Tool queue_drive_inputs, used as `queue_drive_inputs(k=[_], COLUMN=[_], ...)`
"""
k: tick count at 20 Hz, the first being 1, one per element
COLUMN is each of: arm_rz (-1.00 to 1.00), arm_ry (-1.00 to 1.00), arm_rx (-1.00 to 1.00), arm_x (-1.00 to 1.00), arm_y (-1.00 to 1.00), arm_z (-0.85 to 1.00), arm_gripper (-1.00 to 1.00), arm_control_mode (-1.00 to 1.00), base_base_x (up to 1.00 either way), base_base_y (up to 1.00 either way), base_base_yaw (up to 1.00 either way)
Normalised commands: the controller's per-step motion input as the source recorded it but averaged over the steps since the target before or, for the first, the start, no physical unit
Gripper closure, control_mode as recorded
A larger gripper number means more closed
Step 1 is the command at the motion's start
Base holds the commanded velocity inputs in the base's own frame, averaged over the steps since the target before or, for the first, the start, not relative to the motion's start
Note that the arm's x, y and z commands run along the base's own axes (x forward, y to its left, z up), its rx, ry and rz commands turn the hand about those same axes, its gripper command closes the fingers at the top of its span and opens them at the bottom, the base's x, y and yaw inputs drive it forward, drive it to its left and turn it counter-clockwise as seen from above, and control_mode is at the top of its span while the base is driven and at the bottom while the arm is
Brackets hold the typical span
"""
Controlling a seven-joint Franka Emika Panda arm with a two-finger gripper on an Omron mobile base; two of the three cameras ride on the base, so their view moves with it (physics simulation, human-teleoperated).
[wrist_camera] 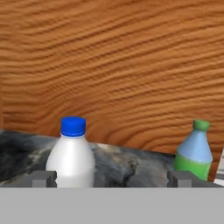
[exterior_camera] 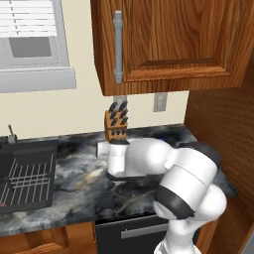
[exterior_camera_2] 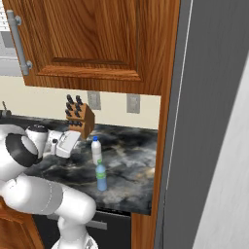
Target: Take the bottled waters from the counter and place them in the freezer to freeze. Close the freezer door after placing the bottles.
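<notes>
- The jaws stand wide apart, holding nothing; gripper [wrist_camera: 112, 179] faces the white bottle [wrist_camera: 71, 153], which stands upright just ahead, nearer one fingertip
- The green-capped bottle [wrist_camera: 194, 151] stands beyond the other fingertip
- Both bottles rest on the counter [exterior_camera_2: 131, 160]; neither is frozen yet, so nearly everything remains
- The freezer interior is hidden; its door state cannot be told

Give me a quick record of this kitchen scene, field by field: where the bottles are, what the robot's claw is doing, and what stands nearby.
white bottle: upright on the counter, blue cap
green bottle: upright on the counter, green cap, nearer the counter's front edge
gripper: open, holding nothing, aimed at the white bottle
knife block: by the back wall
sink: left end of the counter, wire rack inside
</notes>
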Motion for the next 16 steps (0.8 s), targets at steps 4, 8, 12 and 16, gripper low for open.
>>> queue_drive_inputs(k=[4, 8, 12, 16], arm_rz=[0.00, 0.00, 0.00, 0.00], arm_ry=[0.01, 0.03, 0.00, 0.00], arm_rx=[0.00, 0.00, 0.00, 0.00], arm_x=[0.01, 0.08, 0.17, 0.22], arm_y=[0.00, 0.00, 0.00, 0.00], arm_z=[0.00, 0.00, 0.00, 0.00], arm_gripper=[-1.00, -1.00, -1.00, -1.00], arm_control_mode=[-1.00, -1.00, -1.00, -1.00], base_base_x=[0.00, 0.00, 0.00, 0.00], base_base_y=[0.00, 0.00, 0.00, 0.00], base_base_yaw=[0.00, 0.00, 0.00, 0.00])
